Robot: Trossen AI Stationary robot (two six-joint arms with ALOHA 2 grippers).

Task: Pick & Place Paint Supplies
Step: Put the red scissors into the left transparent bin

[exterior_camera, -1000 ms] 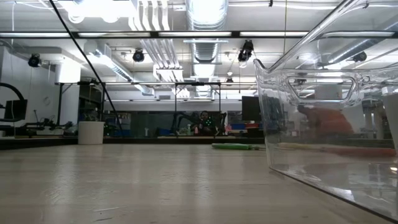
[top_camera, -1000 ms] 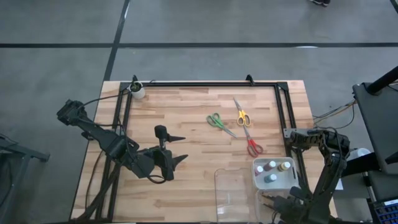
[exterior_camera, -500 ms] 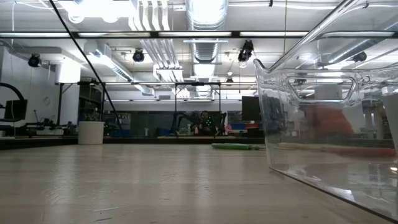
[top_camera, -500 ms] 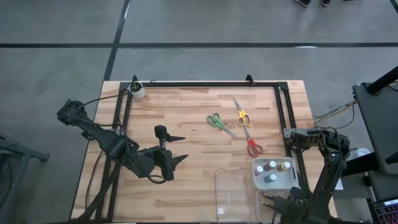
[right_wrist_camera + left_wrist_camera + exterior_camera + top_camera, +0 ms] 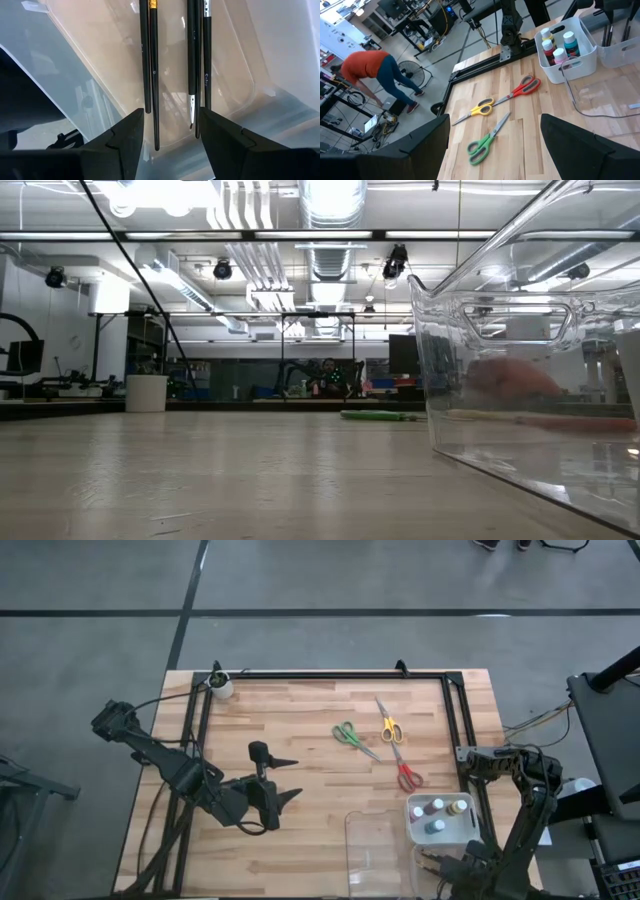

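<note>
Wooden table (image 5: 300, 720): clear plastic tray (image 5: 372, 840) at its near right corner, and a white bin (image 5: 438, 821) of paint bottles (image 5: 437, 807) just beyond the right gripper (image 5: 167, 127). That gripper's jaws stand apart and empty over five thin brushes (image 5: 152, 60) lying side by side in a clear compartment directly ahead of them. Left gripper (image 5: 287, 780): jaws wide open, holding nothing, with the green scissors (image 5: 487, 140) nearest ahead, the yellow scissors (image 5: 479, 109) and red scissors (image 5: 522, 89) farther off.
</note>
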